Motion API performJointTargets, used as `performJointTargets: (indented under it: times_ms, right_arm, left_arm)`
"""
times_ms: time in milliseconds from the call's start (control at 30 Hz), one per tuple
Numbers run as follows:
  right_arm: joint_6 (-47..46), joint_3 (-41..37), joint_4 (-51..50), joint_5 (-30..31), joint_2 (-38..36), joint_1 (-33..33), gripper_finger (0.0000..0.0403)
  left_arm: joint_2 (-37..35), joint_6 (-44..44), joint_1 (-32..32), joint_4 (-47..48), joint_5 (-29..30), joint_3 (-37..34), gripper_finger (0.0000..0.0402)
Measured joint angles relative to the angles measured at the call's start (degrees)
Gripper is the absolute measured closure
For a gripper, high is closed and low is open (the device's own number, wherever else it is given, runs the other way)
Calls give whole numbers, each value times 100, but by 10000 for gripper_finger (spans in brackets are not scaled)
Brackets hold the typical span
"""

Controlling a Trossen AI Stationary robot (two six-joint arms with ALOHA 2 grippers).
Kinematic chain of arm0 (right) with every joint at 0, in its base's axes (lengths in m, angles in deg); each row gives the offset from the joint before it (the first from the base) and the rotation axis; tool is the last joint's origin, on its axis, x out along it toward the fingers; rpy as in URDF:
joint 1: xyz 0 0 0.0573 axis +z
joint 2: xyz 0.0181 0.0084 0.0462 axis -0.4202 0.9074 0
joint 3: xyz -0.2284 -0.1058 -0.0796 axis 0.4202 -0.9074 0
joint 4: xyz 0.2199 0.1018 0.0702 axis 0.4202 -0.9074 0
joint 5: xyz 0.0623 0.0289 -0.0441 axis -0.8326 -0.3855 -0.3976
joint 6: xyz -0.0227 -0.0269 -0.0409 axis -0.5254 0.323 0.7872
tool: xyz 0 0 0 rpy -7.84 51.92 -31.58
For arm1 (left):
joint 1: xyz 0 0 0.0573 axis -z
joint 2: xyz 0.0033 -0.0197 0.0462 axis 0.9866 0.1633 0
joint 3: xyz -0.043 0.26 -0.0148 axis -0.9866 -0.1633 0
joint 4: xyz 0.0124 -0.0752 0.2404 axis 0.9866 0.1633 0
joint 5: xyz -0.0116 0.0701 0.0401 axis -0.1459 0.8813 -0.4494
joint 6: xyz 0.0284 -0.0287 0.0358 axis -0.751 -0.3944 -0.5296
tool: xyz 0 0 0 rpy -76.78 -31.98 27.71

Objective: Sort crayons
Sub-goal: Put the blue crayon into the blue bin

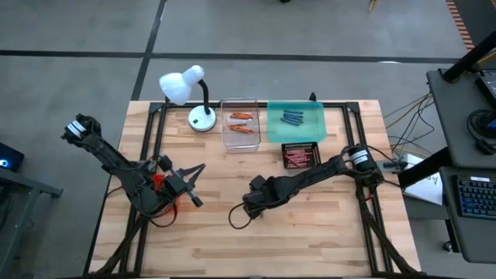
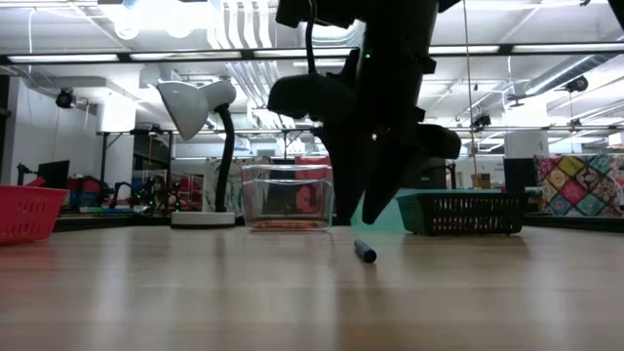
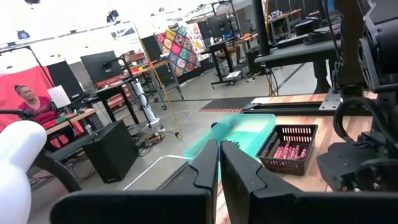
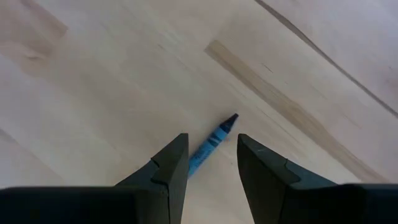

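The right arm reaches from the table's (image 1: 256,240) 3 o'clock edge toward its centre, forearm low and wrist bent down. The right pincer (image 4: 211,163) points at the wood with its fingers spread, hanging over one blue crayon (image 4: 211,144) that lies flat on the table. In the right wrist view the crayon sits in the gap between the two fingers; contact cannot be told. In the low view the same crayon (image 2: 365,252) rests on the wood just below the dark fingertips.

The left arm waits near the 9 o'clock side, elbow raised, its left pincer (image 3: 219,163) pressed together and holding nothing, aimed toward 3 o'clock.

Four containers are visible. Along the 12 o'clock edge:
- one clear tray (image 1: 225,130) with orange crayons (image 1: 242,124), about four;
- one teal tray (image 1: 273,133) with blue crayons (image 1: 292,118), about four;
- one black basket (image 1: 301,145), at the teal tray's 6 o'clock, with red crayons (image 1: 301,157), count not readable.

One red tray (image 1: 160,184) sits beneath the left arm; its contents are hidden.

One white desk lamp (image 1: 186,89) stands at 11 o'clock, beside the clear tray.
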Motion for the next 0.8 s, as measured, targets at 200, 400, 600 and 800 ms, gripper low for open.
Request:
performJointTargets:
  times_ms: [200,400,600,800]
  right_arm:
    - [-243,-98,-11,1,8,69,277]
    - [-429,-371,320,3,8,155,277]
    - [-408,-757,1161,15,-1,168,277]
    - [-134,-883,1225,10,-5,170,281]
  left_arm:
    - [116,0,0,2,-2,-7,402]
    - [139,0,0,2,-2,-7,402]
    - [139,0,0,2,-1,-7,402]
    - [139,16,0,2,-2,-7,402]
